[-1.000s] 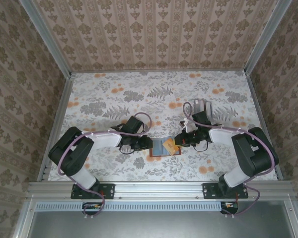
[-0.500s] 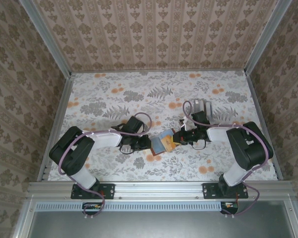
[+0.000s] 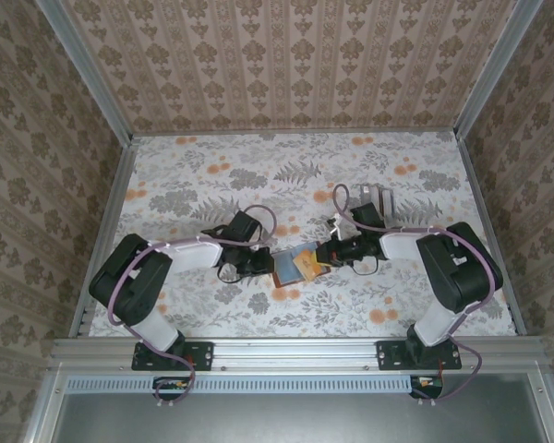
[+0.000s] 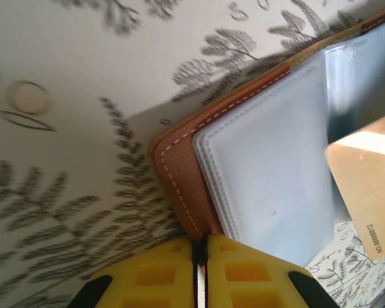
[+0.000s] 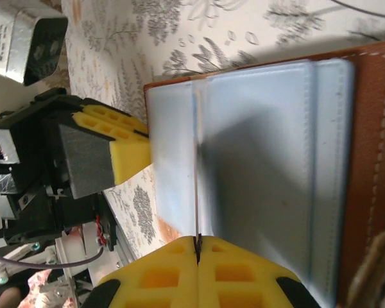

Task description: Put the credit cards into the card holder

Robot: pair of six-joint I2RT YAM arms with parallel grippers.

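Reaching inward from both sides, low over the floral table (image 3: 212, 166), and meeting at centre frame in the top view. Left arm folded at lower left with its forearm running right. Right arm folded at lower right with its forearm running left, and the clear tray (image 3: 380, 198) just above its wrist.

Setting the left gripper (image 3: 266, 263) on the left edge of the card holder (image 3: 289, 269) and the right gripper (image 3: 321, 256) at its right edge. Pressing the left yellow pads (image 4: 244, 273) together at the bottom of the left wrist view, pinching the stitched brown leather edge, with the clear sleeves fanned toward the upper right. Clamping a credit card (image 5: 196, 160) edge-on between the shut right pads (image 5: 244, 276), held over the open pale-blue pockets. Cannot tell whether its far end sits inside a pocket.

Compared with a second ago: card holder shifted left and slightly up the frame, and turned a little. Both grippers carried left with it. Right forearm stretched further across, with its elbow drawn in.
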